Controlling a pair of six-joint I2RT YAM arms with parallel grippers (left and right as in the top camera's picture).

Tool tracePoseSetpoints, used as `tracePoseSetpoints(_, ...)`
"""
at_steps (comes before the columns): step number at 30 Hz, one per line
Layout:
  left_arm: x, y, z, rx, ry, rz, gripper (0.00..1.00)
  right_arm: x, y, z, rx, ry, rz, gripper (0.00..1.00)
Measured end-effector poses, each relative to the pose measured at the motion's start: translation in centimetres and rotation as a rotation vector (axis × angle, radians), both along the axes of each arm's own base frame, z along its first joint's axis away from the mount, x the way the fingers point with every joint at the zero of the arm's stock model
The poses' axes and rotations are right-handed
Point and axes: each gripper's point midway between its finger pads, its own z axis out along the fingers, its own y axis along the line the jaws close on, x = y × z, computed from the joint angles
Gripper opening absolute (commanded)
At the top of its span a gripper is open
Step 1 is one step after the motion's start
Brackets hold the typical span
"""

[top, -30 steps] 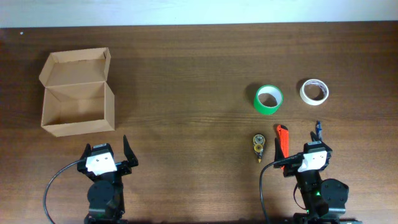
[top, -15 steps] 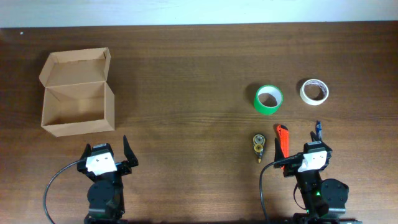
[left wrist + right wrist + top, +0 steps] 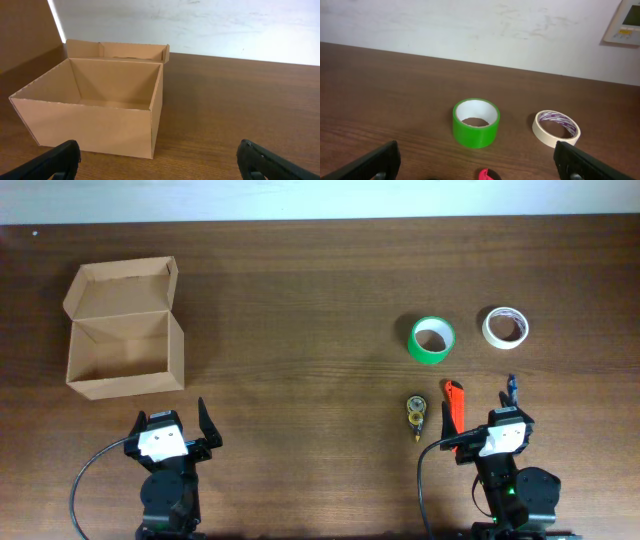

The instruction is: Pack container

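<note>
Nothing has moved: my left pincer [image 3: 160, 167] and right pincer [image 3: 479, 164] stay wide open, empty (box [image 3: 125, 330] at ten o'clock waits unpacked).

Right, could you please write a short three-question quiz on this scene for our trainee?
1. True or false: the container stands with its lid open and nothing inside.
2. Of the green tape roll and the white tape roll, which lies farther to the robot's right? A) green B) white
3. Fill in: the left gripper and the right gripper are both ___, holding nothing.
Key: 1 true; 2 B; 3 open.
</note>
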Motion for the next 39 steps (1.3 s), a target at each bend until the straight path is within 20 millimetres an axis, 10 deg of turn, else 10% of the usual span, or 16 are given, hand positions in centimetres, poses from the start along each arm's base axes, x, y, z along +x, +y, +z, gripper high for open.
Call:
tracePoseSetpoints(13,0.0,-0.4,0.5,-0.073,-0.007,-0.010,1.00,0.1,0.2,1.2,0.008,-0.047,0.009,0.99)
tracePoseSetpoints(21,0.5,0.6,8.9,-0.026,0.041,0.035,1.00,0.5,0.3,3.3,0.078,-0.010,0.009,0.99)
tracePoseSetpoints(30,6.6,2.8,18.8,0.022,0.085,0.108,1.00,4.8,-1.2,6.4,0.085,0.378,-0.034,0.99)
tracePoseSetpoints(39,11.7,6.6,19.7,0.003,0.363,0.184,1.00,10.9,-5.7,12.5,0.106,0.671,-0.133,0.99)
